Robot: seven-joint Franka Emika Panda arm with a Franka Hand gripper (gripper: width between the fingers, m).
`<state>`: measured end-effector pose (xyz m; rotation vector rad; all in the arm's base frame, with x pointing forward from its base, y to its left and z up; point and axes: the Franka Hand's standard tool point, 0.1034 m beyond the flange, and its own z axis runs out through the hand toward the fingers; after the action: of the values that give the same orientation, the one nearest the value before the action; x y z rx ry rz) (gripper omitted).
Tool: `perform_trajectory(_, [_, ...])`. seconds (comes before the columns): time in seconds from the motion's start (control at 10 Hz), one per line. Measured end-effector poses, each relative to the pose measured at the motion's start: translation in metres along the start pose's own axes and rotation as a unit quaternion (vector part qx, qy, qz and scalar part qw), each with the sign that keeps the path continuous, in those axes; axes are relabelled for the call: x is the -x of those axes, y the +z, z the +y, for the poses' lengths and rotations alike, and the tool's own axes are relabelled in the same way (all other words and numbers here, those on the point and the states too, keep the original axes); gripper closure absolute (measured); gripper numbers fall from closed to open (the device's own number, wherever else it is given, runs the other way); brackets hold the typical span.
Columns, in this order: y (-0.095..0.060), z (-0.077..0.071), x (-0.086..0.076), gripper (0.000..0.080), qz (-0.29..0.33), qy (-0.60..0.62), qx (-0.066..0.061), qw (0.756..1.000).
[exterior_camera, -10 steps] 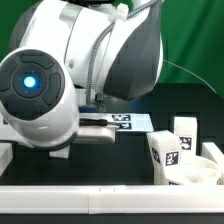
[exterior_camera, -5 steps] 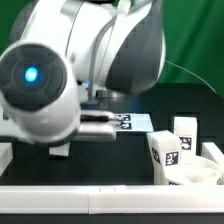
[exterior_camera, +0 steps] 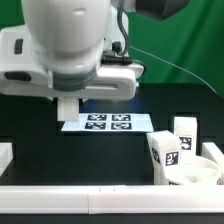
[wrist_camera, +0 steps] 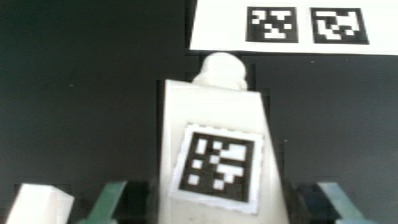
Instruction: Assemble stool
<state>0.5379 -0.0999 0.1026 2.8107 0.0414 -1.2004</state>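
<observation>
From the exterior view, the Panda arm (exterior_camera: 65, 50) fills the upper frame above the black bench (exterior_camera: 60, 150). The marker board (exterior_camera: 108, 123) lies flat below it. Toward the exterior view's right, two white legs (exterior_camera: 165, 152) (exterior_camera: 184, 133) stand upright just beside the round seat disc (exterior_camera: 205, 170), which sits at the frame's edge. The arm's own body hides the fingers here.

From the wrist view, a third white leg (wrist_camera: 217, 135) sits squarely between the two dark fingers (wrist_camera: 118, 198), its tagged face toward the camera and its rounded peg pointing toward the marker board (wrist_camera: 285, 27). The gripper (wrist_camera: 222, 200) appears clamped on this leg, though the contact itself falls at the frame's edge. The leg's peg end looks near the board's edge.
</observation>
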Motion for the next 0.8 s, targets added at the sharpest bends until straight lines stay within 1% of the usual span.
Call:
perform_trajectory(0.1, [-0.008,0.002,-0.007,0.0475,0.042,-0.001,0.005,0.999])
perform_trajectory(0.2, [-0.014,0.001,-0.007,0.0475,0.085,-0.002,0.007,0.996])
perform_trajectory(0.3, [-0.026,-0.008,0.002,0.0475,0.109,0.001,0.004,0.994])
perform_trajectory(0.4, [-0.048,-0.016,0.01,0.0475,0.132,-0.003,-0.006,0.991])
perform_trajectory(0.5, [-0.078,-0.026,0.016,0.0475,0.178,0.004,-0.019,0.984])
perform_trajectory(0.6, [-0.099,-0.039,0.026,0.0475,0.216,0.008,-0.016,0.976])
perform_trajectory(0.7, [-0.093,-0.043,0.03,0.0475,0.217,0.006,-0.018,0.976])
perform_trajectory(0.8, [-0.096,-0.04,0.022,0.0475,0.249,0.007,-0.015,0.968])
